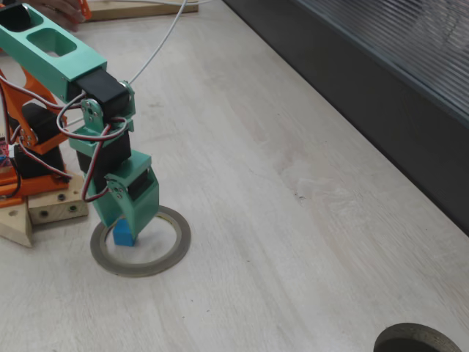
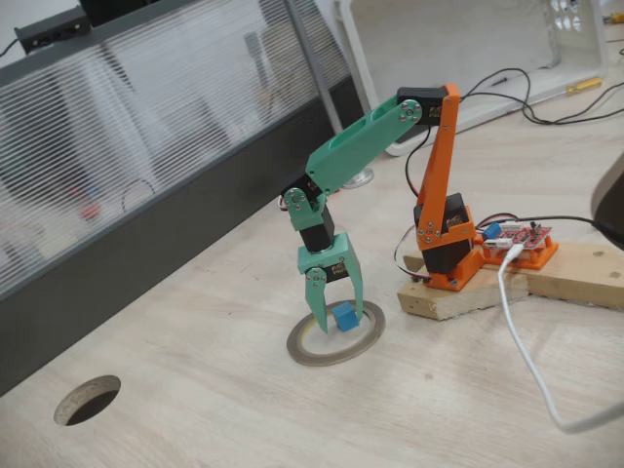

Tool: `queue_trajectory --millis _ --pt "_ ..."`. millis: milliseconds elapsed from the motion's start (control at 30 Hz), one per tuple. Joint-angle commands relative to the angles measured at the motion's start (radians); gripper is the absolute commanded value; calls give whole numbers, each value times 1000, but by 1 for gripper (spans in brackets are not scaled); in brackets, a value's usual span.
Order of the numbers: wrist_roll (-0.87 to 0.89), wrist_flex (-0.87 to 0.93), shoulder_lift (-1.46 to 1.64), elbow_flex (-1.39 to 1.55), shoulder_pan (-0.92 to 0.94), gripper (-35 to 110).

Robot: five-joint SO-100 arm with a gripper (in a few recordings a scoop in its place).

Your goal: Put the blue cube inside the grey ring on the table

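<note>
Claw straddles blue cube inside grey ring.

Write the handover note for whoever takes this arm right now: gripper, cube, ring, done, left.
Gripper: lowered into the grey ring, fingers spread either side of the blue cube; it looks open, not clamping.
Blue cube: inside the ring's opening, near its rim on the arm's base side, apparently resting on the table.
Grey ring: flat on the table, just in front of the wooden base block.
Done: cube appears placed inside the ring.
Left: lift the gripper straight up without nudging the cube, then retract.
</note>
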Motion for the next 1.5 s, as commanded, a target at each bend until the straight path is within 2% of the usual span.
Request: queue_trajectory --millis 0,233,567,933,1100,1300,1467 --pt "-2 17 41 -17 12 35" --pt "-2 18 43 -25 12 35" --pt "-2 21 40 -209 12 35" --pt "-2 55 40 -209 12 35" --pt "-2 176 40 -210 12 24" --pt "-2 179 41 -212 12 4" --pt "-2 186 41 -212 12 1"
